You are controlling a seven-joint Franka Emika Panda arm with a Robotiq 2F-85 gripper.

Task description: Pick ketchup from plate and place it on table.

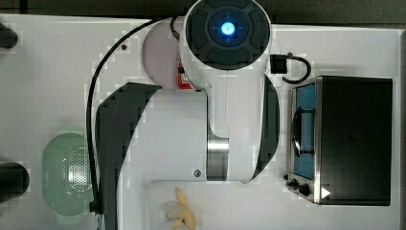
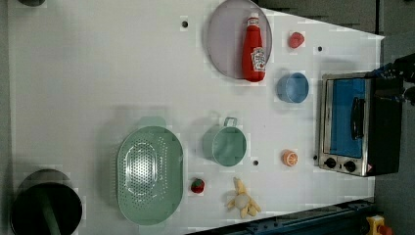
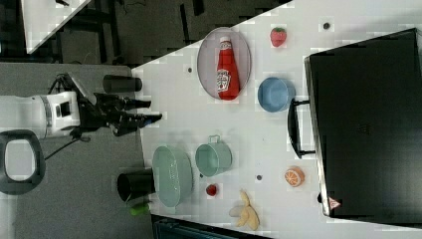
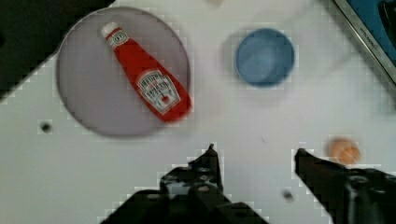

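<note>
One ketchup (image 4: 146,80) bottle lies on the plate (image 4: 84,74), apart from the empty, parted gripper (image 4: 254,151).

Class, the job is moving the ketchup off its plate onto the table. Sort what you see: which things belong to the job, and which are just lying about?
Job: ketchup, plate, table, gripper.

Lying about: blue bowl, toaster oven, strawberry, orange slice, green cup, colander, banana.

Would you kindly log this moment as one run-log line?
phase: approach | gripper: open, empty, above table | ketchup: lying on plate | blue bowl: beside plate
</note>
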